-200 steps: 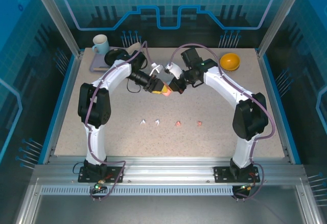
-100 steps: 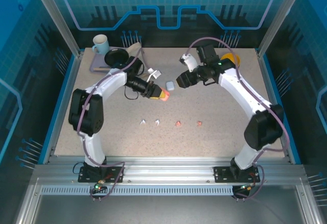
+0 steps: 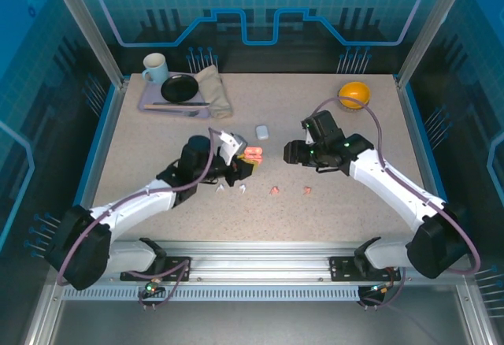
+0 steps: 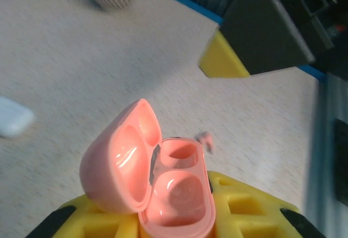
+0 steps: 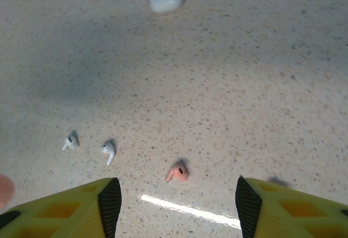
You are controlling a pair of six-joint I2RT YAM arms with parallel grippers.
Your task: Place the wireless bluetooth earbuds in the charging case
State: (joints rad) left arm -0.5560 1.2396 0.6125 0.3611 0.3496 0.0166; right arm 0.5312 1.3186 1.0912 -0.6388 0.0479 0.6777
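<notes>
My left gripper (image 3: 242,165) is shut on a salmon-pink charging case (image 4: 176,192) whose lid (image 4: 120,159) stands open, both wells empty. The case (image 3: 253,153) hangs well above the table behind a row of earbuds: two white earbuds (image 3: 221,188) (image 3: 242,188) and two pink ones (image 3: 274,191) (image 3: 307,191). My right gripper (image 5: 178,205) is open and high over the table, with one pink earbud (image 5: 177,172) just ahead of its fingertips and white earbuds (image 5: 108,151) (image 5: 69,141) to its left. A shut white case (image 3: 261,131) lies further back.
A tray (image 3: 150,105) with a mug (image 3: 154,67), a black plate (image 3: 179,87) and a folded cloth (image 3: 213,90) sits at the back left. An orange bowl (image 3: 354,94) stands at the back right. Metal rails run along the near edge.
The right gripper has drawn away from the pink case, opened, and moved nearer the pink earbuds. The left arm has swung nearer with the open case.
</notes>
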